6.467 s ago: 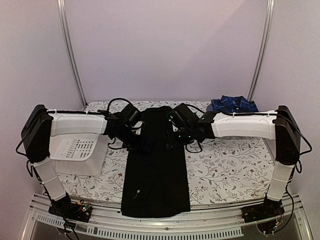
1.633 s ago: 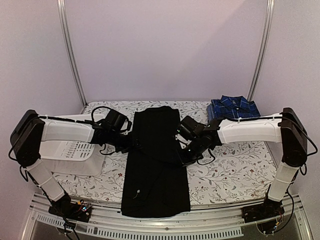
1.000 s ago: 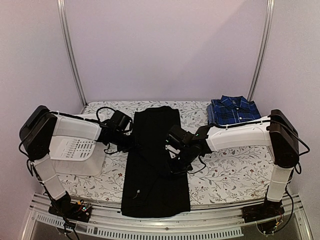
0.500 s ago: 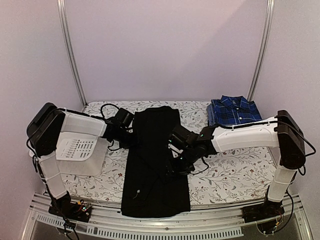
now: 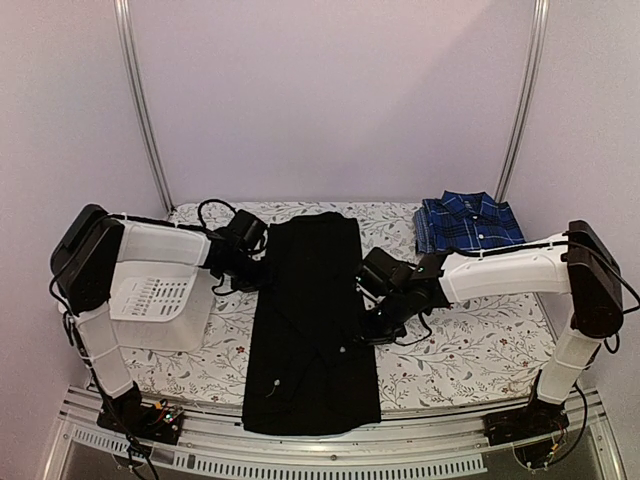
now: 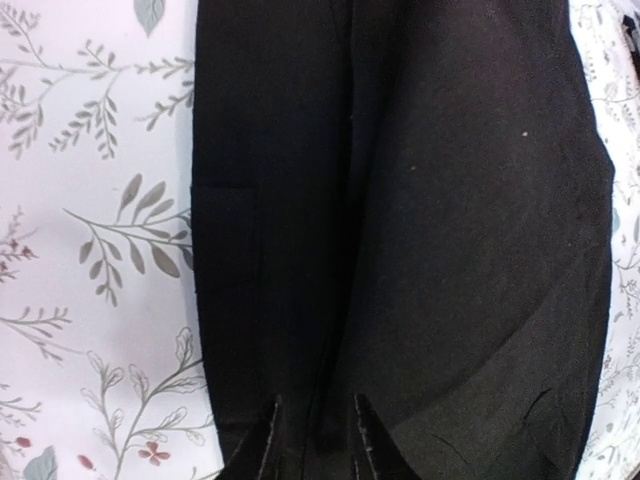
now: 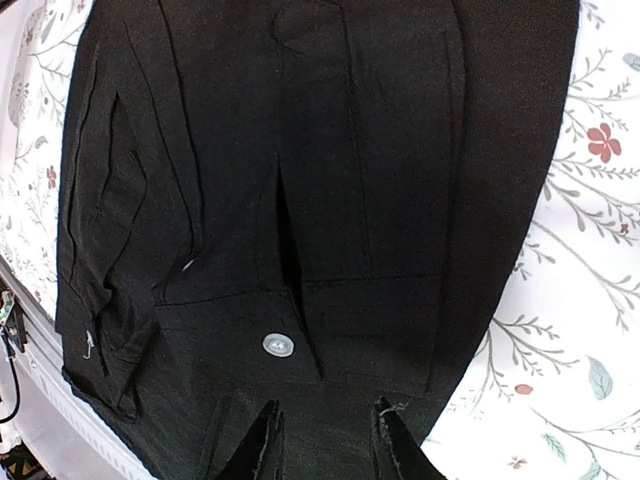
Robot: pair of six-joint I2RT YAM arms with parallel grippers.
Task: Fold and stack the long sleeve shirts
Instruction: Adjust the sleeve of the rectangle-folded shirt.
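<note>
The black long sleeve shirt (image 5: 310,330) lies as a long narrow strip down the middle of the table, sleeves folded onto it. My left gripper (image 5: 262,272) is at its left edge near the far end. In the left wrist view its fingertips (image 6: 315,405) stand slightly apart over flat black cloth (image 6: 450,200), holding nothing. My right gripper (image 5: 368,330) hovers at the shirt's right edge, midway along. Its jaws (image 7: 325,410) are open just above a cuff with a pale button (image 7: 278,344). The blue plaid shirt (image 5: 468,220) lies folded at the back right.
A white slotted basket (image 5: 150,300) sits at the left under the left arm. The table wears a floral cloth (image 5: 460,340), bare to the right of the black shirt. Metal posts (image 5: 140,110) stand at the back corners.
My right gripper has partly closed and drawn back from the shirt's middle to its right edge, leaving the sleeve lying on the shirt. The left gripper shifted slightly toward the far left edge.
</note>
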